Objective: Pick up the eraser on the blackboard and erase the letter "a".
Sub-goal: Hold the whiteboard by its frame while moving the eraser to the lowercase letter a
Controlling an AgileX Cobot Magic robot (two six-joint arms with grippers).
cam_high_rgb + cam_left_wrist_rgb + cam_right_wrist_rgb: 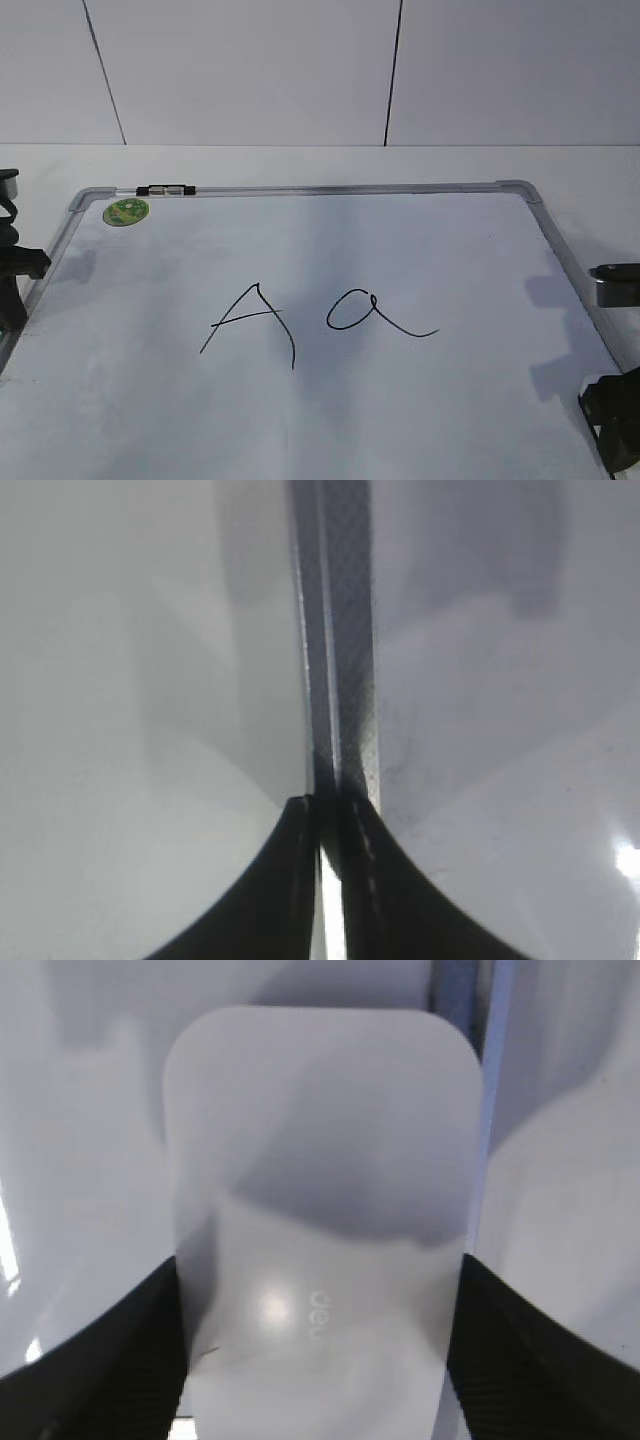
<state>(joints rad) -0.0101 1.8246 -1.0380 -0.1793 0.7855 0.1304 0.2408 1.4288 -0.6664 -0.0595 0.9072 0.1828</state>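
The blackboard (450, 250) is a white board with a grey frame lying flat on the table. The letter "a" (372, 313) is written right of the middle, beside a capital "A" (255, 322). The eraser (320, 1140), white with rounded corners, sits between the jaws of my right gripper (320, 1265), which press on both its sides. In the exterior view the eraser (615, 285) juts out at the board's right edge, ahead of the right gripper (612, 415), and casts a shadow on the board. My left gripper (328, 810) is shut and empty over the board's left frame (345, 660).
A round green magnet (125, 211) sits in the board's far left corner. A black and silver clip (167, 189) lies on the far frame. The left arm (18, 262) is at the board's left edge. A white wall stands behind the table.
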